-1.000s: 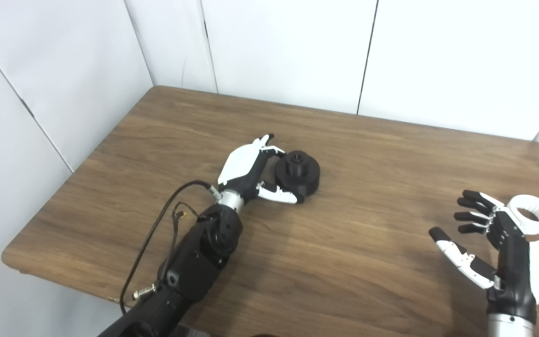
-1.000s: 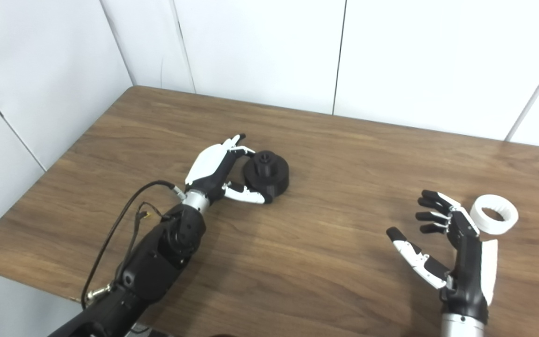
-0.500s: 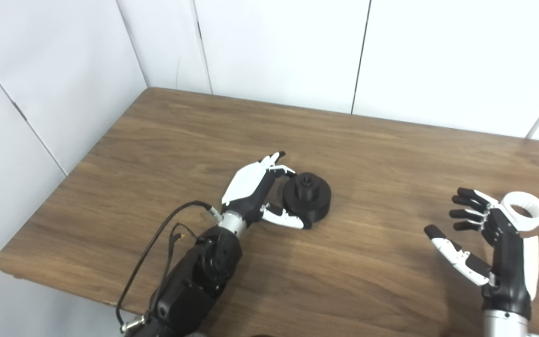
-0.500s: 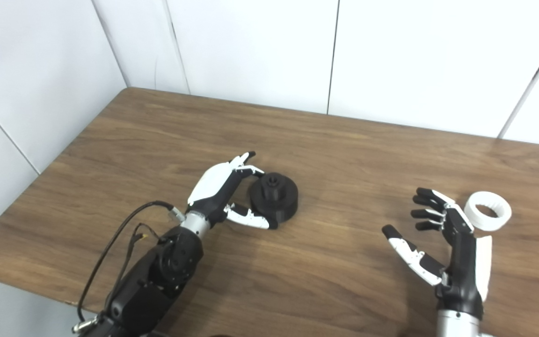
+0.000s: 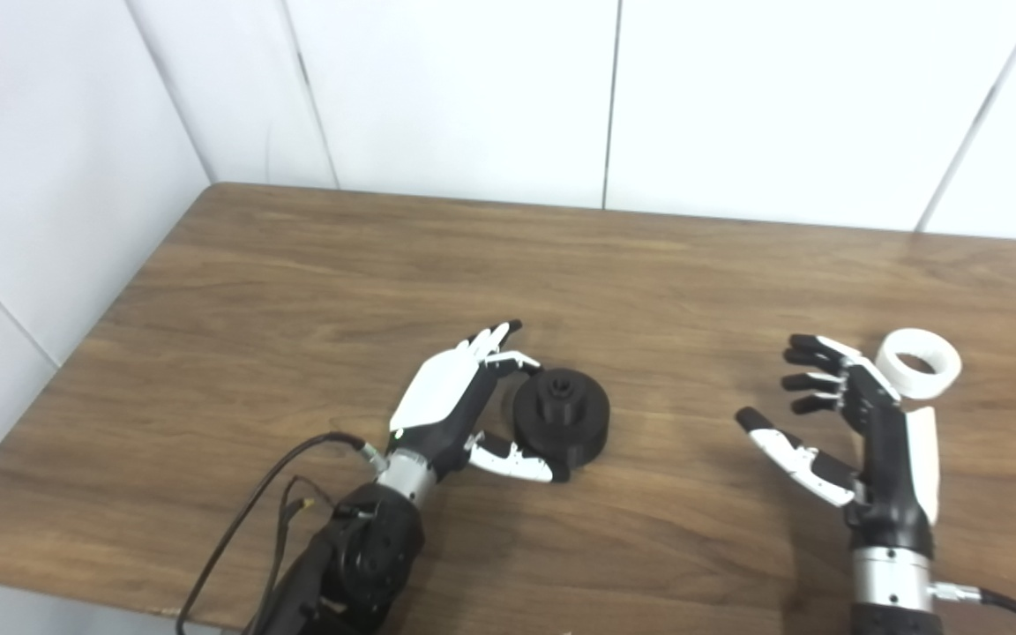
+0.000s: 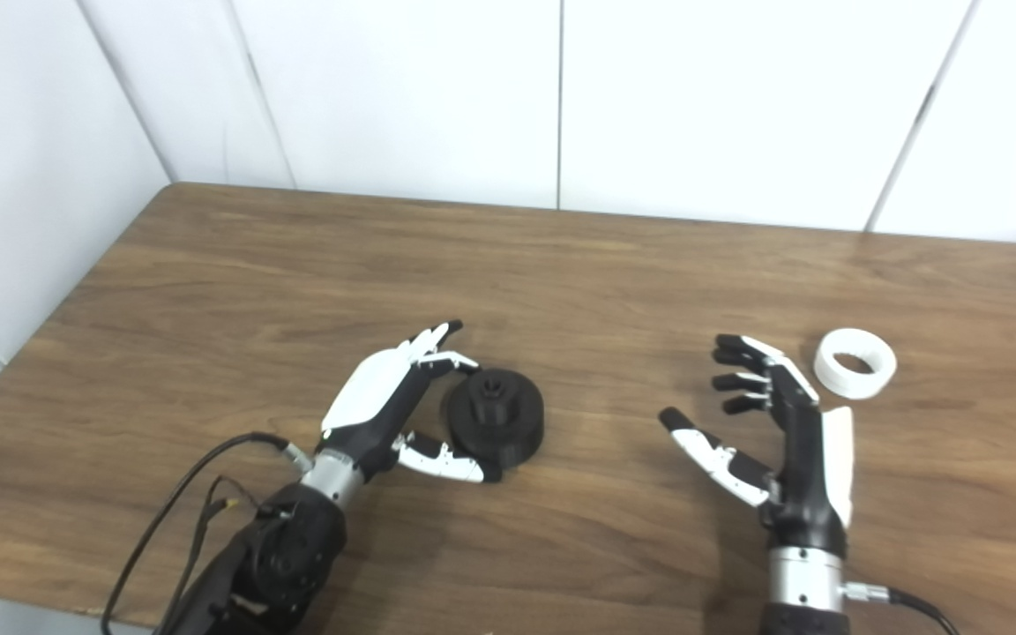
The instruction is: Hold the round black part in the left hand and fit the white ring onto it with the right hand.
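The round black part (image 5: 563, 418) lies flat on the wooden table (image 5: 314, 265), with a small hub on top. My left hand (image 5: 455, 410) is open, its fingers and thumb curved around the part's left side, close to it or touching it. The white ring (image 5: 917, 363) lies on the table at the right. My right hand (image 5: 843, 423) is open and empty, palm facing left, just left of the ring and in front of it. It also shows in the right eye view (image 6: 773, 423), apart from the ring (image 6: 855, 363).
White wall panels (image 5: 473, 88) stand behind the table and along its left side. A black cable (image 5: 252, 503) loops from my left forearm near the table's front edge.
The camera has turned right and tilted, so the whole picture has shifted. Both hands keep their open poses; the left has moved across the table, still beside the black part, and the right keeps its place beside the ring.
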Robot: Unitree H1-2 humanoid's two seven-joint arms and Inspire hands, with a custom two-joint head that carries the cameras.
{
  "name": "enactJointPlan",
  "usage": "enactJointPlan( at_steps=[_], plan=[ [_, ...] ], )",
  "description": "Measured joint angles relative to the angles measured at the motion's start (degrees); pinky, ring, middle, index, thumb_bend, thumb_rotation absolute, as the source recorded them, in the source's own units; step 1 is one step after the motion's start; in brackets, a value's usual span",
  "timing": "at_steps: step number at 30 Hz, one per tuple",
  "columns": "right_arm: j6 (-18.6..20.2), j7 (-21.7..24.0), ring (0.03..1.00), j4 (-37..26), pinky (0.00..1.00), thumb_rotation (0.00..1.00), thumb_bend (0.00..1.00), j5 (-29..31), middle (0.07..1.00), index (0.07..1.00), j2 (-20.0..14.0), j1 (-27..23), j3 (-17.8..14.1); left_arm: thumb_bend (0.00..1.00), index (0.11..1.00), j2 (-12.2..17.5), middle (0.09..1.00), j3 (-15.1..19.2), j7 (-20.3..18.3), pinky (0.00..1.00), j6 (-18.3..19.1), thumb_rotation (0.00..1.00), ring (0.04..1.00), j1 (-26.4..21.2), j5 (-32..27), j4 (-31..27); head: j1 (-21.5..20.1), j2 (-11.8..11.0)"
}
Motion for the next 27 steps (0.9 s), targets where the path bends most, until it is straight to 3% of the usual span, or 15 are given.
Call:
enactJointPlan(
  at_steps=[15,27],
  plan=[
    [1.90,-0.55,0.610,-0.31,0.51,0.21,0.71,-0.66,0.688,0.711,0.78,-0.06,1.42,1.00,0.639,-0.77,1.000,-2.05,-2.55,1.00,-2.61,0.35,1.000,4.64,0.41,-4.10,-2.73,0.88],
    [2.15,-1.22,0.604,-0.31,0.50,0.19,0.71,-1.10,0.683,0.708,1.44,-0.18,1.74,1.00,0.638,-1.62,1.000,-2.81,-6.22,1.00,-2.84,0.33,1.000,5.06,1.99,-6.09,-2.64,0.97]
  ],
)
